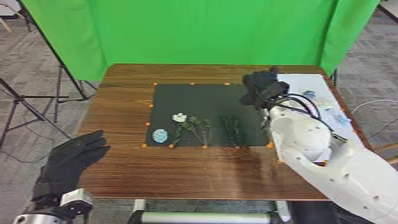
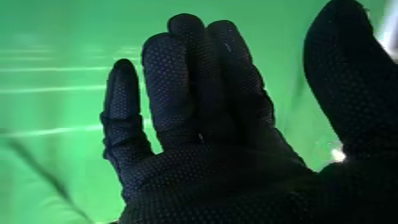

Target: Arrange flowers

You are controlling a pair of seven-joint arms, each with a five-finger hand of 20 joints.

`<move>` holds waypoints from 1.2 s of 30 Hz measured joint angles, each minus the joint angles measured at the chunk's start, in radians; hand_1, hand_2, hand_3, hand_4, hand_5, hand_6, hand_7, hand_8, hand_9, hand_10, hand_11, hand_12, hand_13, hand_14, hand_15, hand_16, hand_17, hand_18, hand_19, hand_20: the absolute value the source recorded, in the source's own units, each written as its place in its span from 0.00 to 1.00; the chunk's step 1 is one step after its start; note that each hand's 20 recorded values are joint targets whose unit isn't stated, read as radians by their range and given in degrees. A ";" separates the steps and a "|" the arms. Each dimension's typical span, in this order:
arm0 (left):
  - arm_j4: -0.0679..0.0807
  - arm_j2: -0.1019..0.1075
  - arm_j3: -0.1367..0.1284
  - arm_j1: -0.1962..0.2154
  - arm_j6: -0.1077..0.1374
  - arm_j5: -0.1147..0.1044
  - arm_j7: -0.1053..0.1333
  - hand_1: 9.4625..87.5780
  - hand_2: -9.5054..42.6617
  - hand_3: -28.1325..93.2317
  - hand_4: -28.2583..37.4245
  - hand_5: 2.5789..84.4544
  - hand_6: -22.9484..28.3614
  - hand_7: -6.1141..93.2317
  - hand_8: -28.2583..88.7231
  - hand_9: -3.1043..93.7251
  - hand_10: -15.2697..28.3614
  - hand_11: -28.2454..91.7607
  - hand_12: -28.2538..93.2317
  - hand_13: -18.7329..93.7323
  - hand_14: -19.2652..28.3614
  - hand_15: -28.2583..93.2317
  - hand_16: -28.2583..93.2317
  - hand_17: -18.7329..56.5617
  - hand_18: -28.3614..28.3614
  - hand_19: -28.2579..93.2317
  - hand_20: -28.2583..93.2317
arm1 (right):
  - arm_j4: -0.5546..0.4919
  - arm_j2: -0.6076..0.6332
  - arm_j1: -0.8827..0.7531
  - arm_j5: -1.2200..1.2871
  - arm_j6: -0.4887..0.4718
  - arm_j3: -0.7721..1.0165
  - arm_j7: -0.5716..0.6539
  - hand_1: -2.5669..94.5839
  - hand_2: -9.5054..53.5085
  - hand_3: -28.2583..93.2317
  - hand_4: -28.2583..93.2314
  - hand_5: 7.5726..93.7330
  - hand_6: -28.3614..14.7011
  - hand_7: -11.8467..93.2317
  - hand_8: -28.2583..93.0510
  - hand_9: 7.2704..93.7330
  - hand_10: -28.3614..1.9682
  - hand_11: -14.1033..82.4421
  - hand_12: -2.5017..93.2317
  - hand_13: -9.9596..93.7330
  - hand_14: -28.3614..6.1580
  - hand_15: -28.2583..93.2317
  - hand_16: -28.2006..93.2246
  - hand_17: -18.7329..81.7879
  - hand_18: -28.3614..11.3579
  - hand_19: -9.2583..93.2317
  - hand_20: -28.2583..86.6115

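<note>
Head view: the white flower (image 1: 179,117) lay on the dark mat (image 1: 195,97) on the bench (image 1: 204,175). I had my right hand (image 1: 262,85) at the mat's far right corner, its fingers (image 2: 206,80) straight, spread from the thumb and empty; my left hand (image 1: 69,157), nearly closed and empty, was at the bench's left edge.

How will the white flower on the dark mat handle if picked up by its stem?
Probably light and a bit bendy: the white flower has a thin stem. Its head is much wider than the stem, so it may droop or twist toward that end.
</note>
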 measured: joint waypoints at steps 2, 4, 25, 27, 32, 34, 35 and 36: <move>0.000 0.003 0.003 0.002 0.004 -0.003 0.007 0.24 0.27 0.89 0.18 0.52 0.71 0.24 0.16 0.42 0.85 0.52 0.31 0.39 1.00 0.76 0.11 0.13 0.91 0.73 0.33 | 0.014 0.045 -0.020 0.007 0.000 0.016 0.028 0.33 0.00 0.94 0.00 0.48 0.51 0.44 0.09 0.53 0.36 0.50 0.20 0.51 0.31 0.89 0.36 0.29 0.08 0.82 0.52; 0.000 0.006 0.005 0.003 0.007 -0.006 0.012 0.24 0.27 0.89 0.19 0.52 0.71 0.23 0.16 0.42 0.85 0.52 0.31 0.39 1.00 0.76 0.11 0.13 0.91 0.73 0.33 | 0.035 0.071 -0.046 0.015 -0.001 0.053 0.036 0.33 0.00 0.94 0.00 0.47 0.51 0.44 0.09 0.52 0.36 0.49 0.21 0.51 0.31 0.89 0.36 0.29 0.08 0.82 0.52; 0.002 0.010 0.020 0.002 0.005 -0.005 0.011 0.24 0.27 0.89 0.19 0.52 0.71 0.23 0.16 0.42 0.85 0.52 0.31 0.39 1.00 0.76 0.11 0.13 0.91 0.73 0.33 | 0.138 0.172 -0.300 0.063 -0.093 0.366 0.189 0.32 0.00 0.94 0.00 0.44 0.50 0.42 0.09 0.48 0.34 0.43 0.21 0.48 0.27 0.89 0.35 0.29 0.09 0.83 0.52; 0.002 0.011 0.022 0.001 0.005 -0.005 0.011 0.24 0.27 0.89 0.19 0.52 0.71 0.23 0.16 0.42 0.85 0.52 0.31 0.39 1.00 0.76 0.11 0.13 0.91 0.73 0.33 | 0.148 0.172 -0.308 0.067 -0.102 0.371 0.191 0.32 0.00 0.94 0.00 0.44 0.50 0.42 0.09 0.48 0.34 0.43 0.21 0.48 0.26 0.89 0.35 0.29 0.09 0.82 0.52; 0.003 0.013 0.030 0.001 0.006 -0.006 0.016 0.24 0.27 0.89 0.19 0.52 0.71 0.23 0.16 0.42 0.85 0.52 0.31 0.39 1.00 0.76 0.11 0.13 0.90 0.73 0.33 | 0.175 0.164 -0.304 0.068 -0.123 0.369 0.193 0.32 0.00 0.94 0.00 0.44 0.50 0.42 0.09 0.48 0.35 0.43 0.20 0.48 0.26 0.89 0.35 0.29 0.08 0.82 0.52; 0.003 0.013 0.032 0.000 0.006 -0.006 0.016 0.24 0.27 0.89 0.19 0.52 0.71 0.24 0.16 0.42 0.85 0.52 0.31 0.39 1.00 0.76 0.11 0.13 0.91 0.73 0.33 | 0.188 0.159 -0.293 0.068 -0.129 0.362 0.197 0.33 0.00 0.94 0.00 0.44 0.50 0.42 0.09 0.48 0.35 0.43 0.21 0.48 0.26 0.89 0.35 0.29 0.08 0.82 0.53; 0.003 0.013 0.032 0.000 0.005 -0.006 0.016 0.24 0.27 0.89 0.19 0.52 0.71 0.24 0.16 0.42 0.85 0.52 0.31 0.39 1.00 0.76 0.11 0.13 0.91 0.73 0.33 | 0.195 0.155 -0.288 0.068 -0.132 0.360 0.201 0.33 0.00 0.94 0.00 0.44 0.50 0.42 0.09 0.48 0.35 0.43 0.20 0.48 0.26 0.89 0.35 0.29 0.09 0.82 0.53; 0.004 0.013 0.032 0.000 0.005 -0.006 0.016 0.24 0.27 0.89 0.19 0.52 0.71 0.24 0.16 0.42 0.85 0.52 0.31 0.39 1.00 0.76 0.11 0.13 0.91 0.73 0.33 | 0.200 0.152 -0.283 0.068 -0.135 0.360 0.205 0.33 0.00 0.94 0.00 0.44 0.50 0.42 0.09 0.48 0.35 0.43 0.20 0.48 0.26 0.89 0.35 0.29 0.09 0.82 0.53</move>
